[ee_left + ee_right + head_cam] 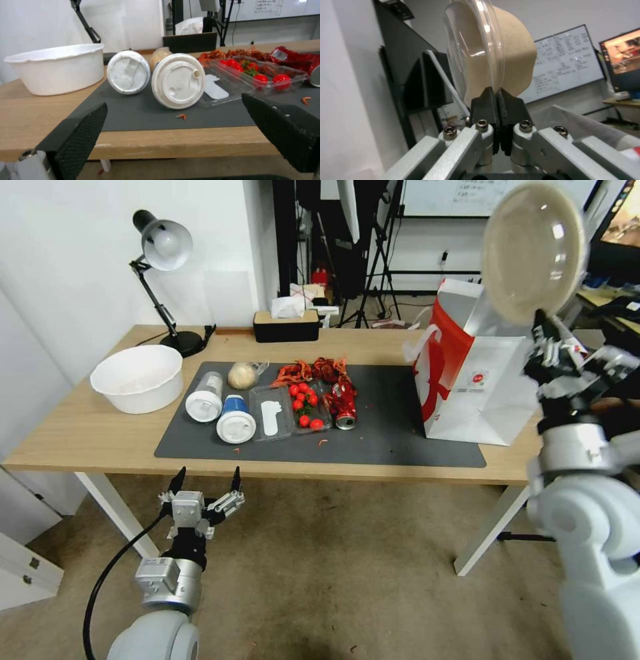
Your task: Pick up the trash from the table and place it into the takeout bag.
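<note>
Shallow beige round bowl (532, 252) with glossy clear lid, rim pinched by right end effector (541, 321); left end effector (207, 481) spread wide.

The bowl (531, 252) is beige under a clear lid. The takeout bag (480, 390) is white with red sides. The can (345, 405) is red, the mat (400, 433) dark grey, the surface (80, 433) light wood.

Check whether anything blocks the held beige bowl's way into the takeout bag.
Nothing visible does. The right gripper pinches the shallow beige round bowl by its rim, above the open white-and-red paper takeout bag; only air lies between.
</note>
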Available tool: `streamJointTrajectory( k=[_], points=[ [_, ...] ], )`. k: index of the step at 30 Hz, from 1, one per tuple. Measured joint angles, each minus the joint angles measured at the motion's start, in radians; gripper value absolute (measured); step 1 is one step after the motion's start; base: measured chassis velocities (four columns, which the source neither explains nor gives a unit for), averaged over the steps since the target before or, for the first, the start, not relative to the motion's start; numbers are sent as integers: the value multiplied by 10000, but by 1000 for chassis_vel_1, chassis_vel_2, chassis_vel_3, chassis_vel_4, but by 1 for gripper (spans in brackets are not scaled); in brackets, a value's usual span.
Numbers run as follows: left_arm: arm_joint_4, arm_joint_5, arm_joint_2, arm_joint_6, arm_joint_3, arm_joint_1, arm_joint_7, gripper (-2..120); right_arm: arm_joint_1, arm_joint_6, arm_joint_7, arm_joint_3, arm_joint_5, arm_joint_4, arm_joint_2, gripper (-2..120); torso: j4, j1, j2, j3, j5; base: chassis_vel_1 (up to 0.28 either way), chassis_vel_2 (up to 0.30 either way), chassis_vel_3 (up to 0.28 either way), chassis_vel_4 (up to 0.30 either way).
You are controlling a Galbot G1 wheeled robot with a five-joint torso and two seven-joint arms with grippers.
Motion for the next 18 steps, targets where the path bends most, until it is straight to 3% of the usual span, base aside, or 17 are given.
streamJointTrajectory(
  k=[15, 18],
  points=[
    [76, 96, -138, -110, -12, 9, 60, 100, 1395, -1321, 1477, -369, 251, -1271, -808, 0, 0, 0, 0, 1, 0, 0, 0, 0, 0],
    [142, 148, -221, -180, -18, 1, 87, 100, 1619, -1649, 1676, -501, 308, -1483, -883, 13, 1, 0, 0, -1, -2, 0, 0, 0, 0]
  ],
)
